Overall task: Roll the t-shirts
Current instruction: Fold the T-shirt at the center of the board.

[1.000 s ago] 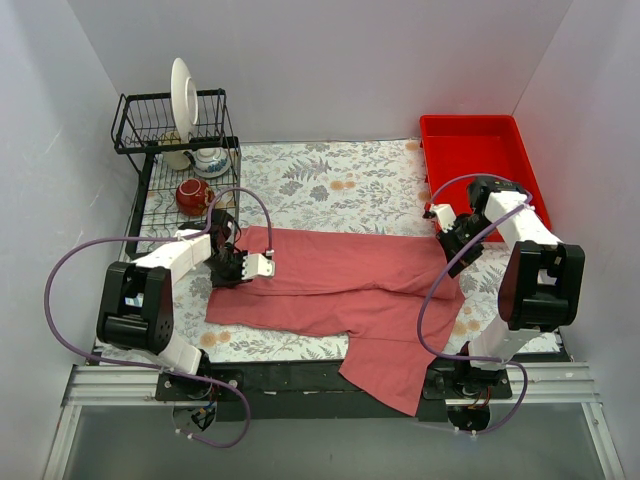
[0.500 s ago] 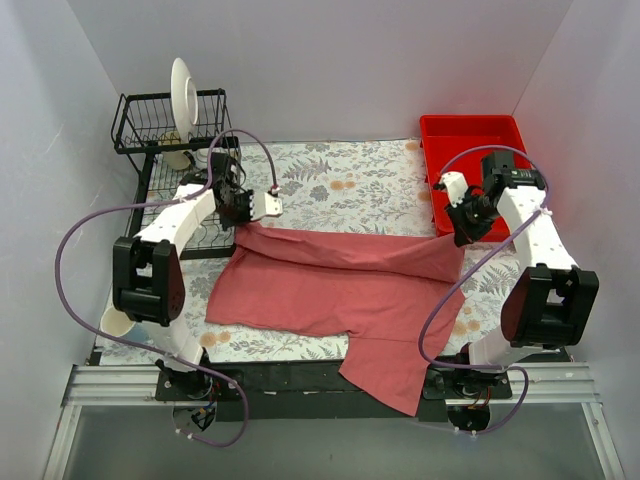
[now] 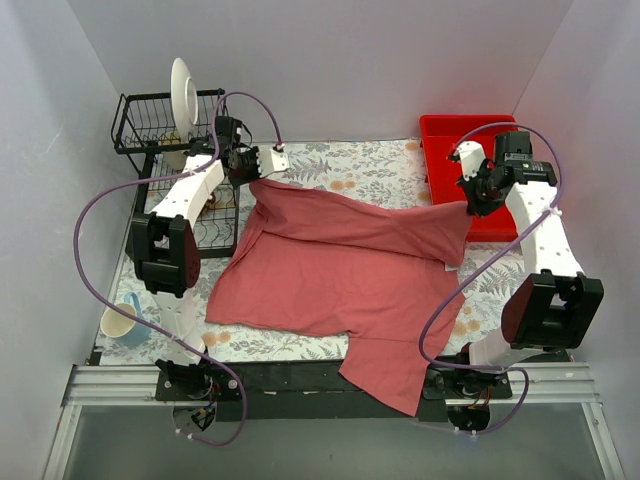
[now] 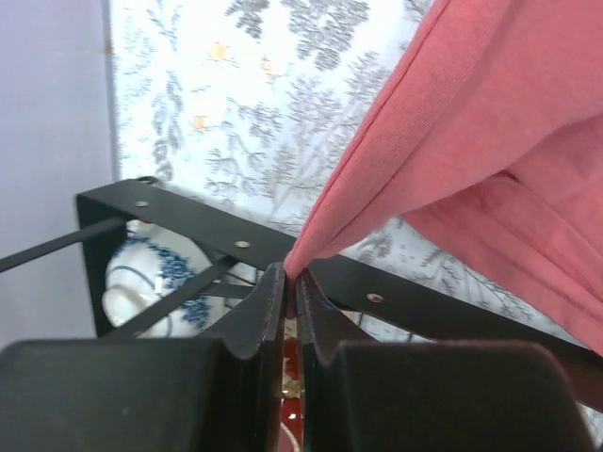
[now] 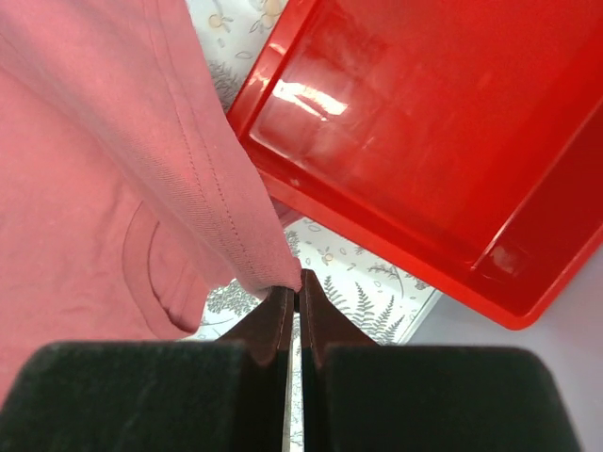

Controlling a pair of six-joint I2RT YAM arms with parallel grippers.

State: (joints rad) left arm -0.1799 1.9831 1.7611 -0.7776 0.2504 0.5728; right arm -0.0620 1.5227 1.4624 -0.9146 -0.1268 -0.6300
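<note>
Both pairs of jaws were clamped on the t-shirt (image 3: 340, 275): the left gripper (image 3: 266, 163) held its far-left corner, the right gripper (image 3: 470, 205) its far-right corner, lifted above the floral mat (image 3: 340, 170). No roll showed; seemingly all the rolling remained.

Overhead overview, two wrist close-ups on t-shirt (image 3: 340, 270)
</note>
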